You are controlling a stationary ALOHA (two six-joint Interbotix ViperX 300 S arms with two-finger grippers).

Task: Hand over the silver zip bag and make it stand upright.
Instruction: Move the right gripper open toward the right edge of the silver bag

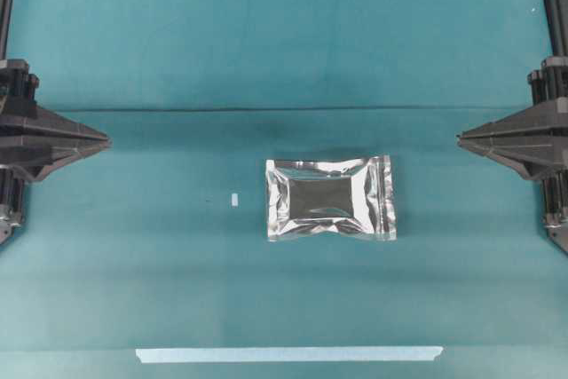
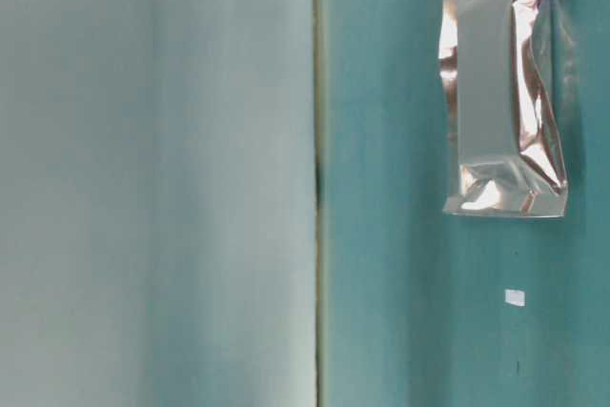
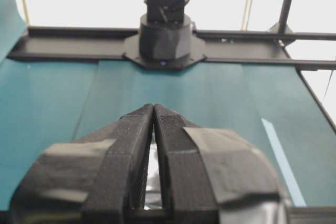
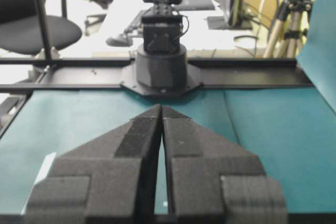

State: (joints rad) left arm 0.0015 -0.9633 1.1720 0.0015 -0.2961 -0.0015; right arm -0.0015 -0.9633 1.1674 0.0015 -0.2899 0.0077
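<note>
Left gripper (image 1: 105, 141): at the left edge of the overhead view, fingers pressed together at the tips, holding nothing, well apart from the bag

Small white scrap (image 1: 235, 200): on the teal table cover (image 1: 177, 51), left of the bag, not touching it

Silver zip bag (image 1: 330, 199): lying flat near the table's middle; crinkled mirror foil, dark reflective centre, sealed edges, zip strip along its right end; no readable print or label

Pale tape strip (image 1: 288, 354): lies along the near edge, well apart from the bag

Right gripper (image 1: 461, 139): at the right edge, fingers pressed together, empty; nothing lies between it and the bag
</note>
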